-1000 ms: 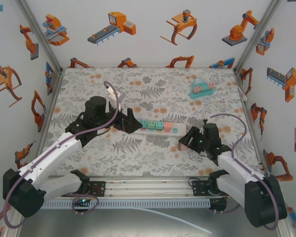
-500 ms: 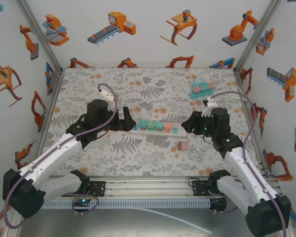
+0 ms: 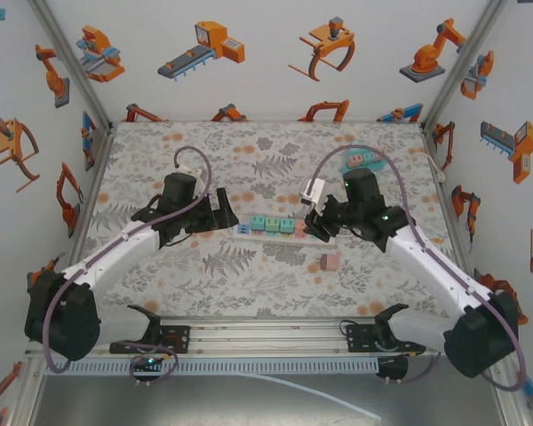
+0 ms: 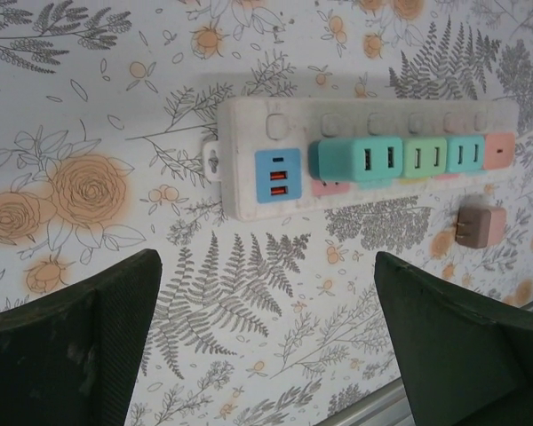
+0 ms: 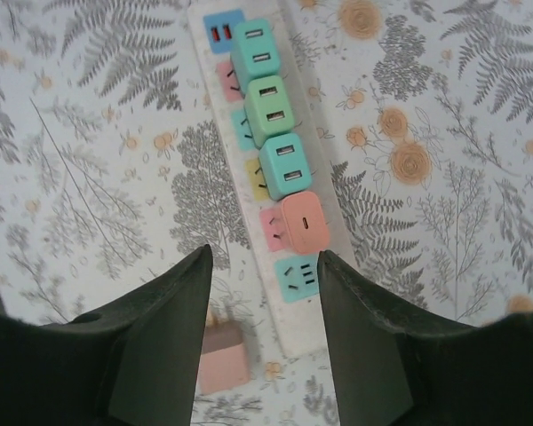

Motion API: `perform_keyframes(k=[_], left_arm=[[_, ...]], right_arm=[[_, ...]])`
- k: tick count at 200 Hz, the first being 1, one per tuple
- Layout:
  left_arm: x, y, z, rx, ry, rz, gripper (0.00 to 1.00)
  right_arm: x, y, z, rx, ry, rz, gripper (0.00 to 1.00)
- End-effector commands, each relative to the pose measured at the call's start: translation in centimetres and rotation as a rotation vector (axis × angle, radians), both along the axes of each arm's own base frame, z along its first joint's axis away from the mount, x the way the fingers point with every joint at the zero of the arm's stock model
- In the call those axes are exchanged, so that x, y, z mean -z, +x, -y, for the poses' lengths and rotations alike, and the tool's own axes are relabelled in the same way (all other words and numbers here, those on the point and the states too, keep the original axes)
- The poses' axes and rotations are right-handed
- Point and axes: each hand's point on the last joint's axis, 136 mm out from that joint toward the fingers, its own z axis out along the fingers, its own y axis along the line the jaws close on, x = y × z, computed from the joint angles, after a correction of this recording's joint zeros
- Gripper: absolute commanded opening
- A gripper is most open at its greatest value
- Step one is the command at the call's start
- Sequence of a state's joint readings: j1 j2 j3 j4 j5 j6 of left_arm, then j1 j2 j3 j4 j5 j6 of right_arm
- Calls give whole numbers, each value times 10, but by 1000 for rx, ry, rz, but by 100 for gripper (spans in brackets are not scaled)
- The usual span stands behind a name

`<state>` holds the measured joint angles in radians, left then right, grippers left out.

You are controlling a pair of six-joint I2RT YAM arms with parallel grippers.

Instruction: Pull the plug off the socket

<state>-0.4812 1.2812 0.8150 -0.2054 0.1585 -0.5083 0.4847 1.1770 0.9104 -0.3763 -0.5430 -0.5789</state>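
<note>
Inspecting the power strip (image 5: 295, 327), I found its pink plug (image 5: 304, 222) just ahead of the right gripper (image 5: 265, 257), jaws apart, empty; the left gripper (image 4: 266, 257) gaped farther off.

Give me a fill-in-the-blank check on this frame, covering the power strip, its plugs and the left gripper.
1. The power strip has ___ plugs seated in it.
2. The loose plug lying beside the strip is ___ in colour.
3. The USB block at the strip's end is ___.
4. The left gripper has its jaws ___, holding nothing.
Missing words: four; pink; blue; open.
</note>
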Motion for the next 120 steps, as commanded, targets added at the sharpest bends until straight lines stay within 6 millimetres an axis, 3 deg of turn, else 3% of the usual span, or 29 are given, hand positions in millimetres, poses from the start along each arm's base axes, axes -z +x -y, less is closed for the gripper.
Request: perform_keyframes(k=[1, 20, 62, 120], left_arm=[[-2, 12, 5, 7, -34, 21, 98], [4, 19, 8, 22, -27, 22, 100], [21, 32, 14, 24, -12, -8, 93], [38, 41, 26, 35, -33, -62, 86]], right_arm=[[12, 0, -9, -177, -103, 101, 52], [28, 11, -13, -213, -151, 96, 54], [57, 29, -21, -260, -212, 54, 55], [96, 30, -23, -276, -244, -45, 50]])
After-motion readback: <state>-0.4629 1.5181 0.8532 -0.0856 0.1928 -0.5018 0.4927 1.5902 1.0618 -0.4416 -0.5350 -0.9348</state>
